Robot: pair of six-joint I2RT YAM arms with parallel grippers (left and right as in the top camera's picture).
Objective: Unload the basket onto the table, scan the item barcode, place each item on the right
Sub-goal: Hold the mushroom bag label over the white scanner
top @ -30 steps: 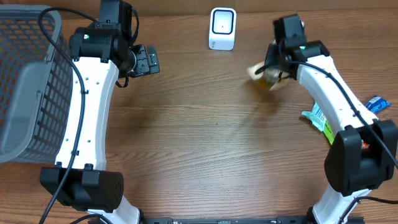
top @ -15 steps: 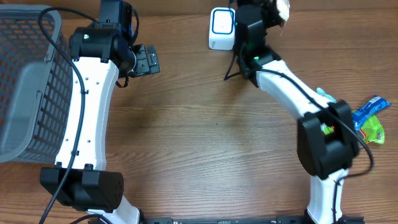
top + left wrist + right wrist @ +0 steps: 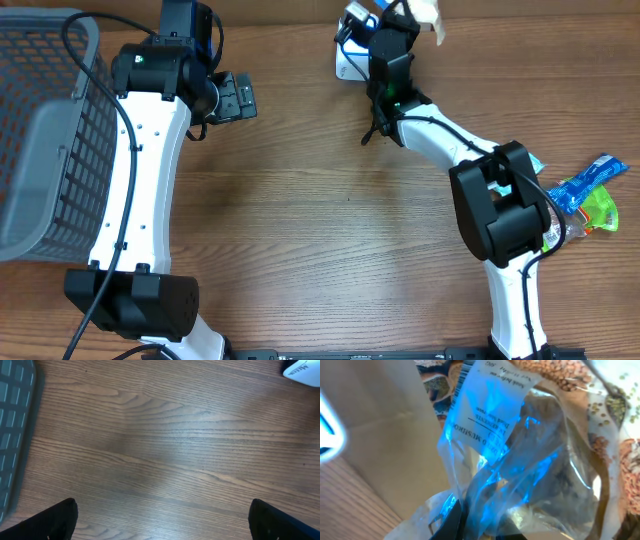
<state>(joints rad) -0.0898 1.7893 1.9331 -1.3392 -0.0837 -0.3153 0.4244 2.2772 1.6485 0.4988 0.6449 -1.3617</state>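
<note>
A grey basket stands at the left edge of the table; near it the left tool hangs above the wood, jaws spread wide; the white scanner sits at the far edge; the right tool, just beside it, grips the clear packet, lit blue; snack wrappers lie far right.

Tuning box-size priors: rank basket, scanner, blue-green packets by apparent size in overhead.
1. Grey basket.
2. Blue-green packets.
3. White scanner, partly hidden by the right arm, so 2 and 3 are unsure.
</note>
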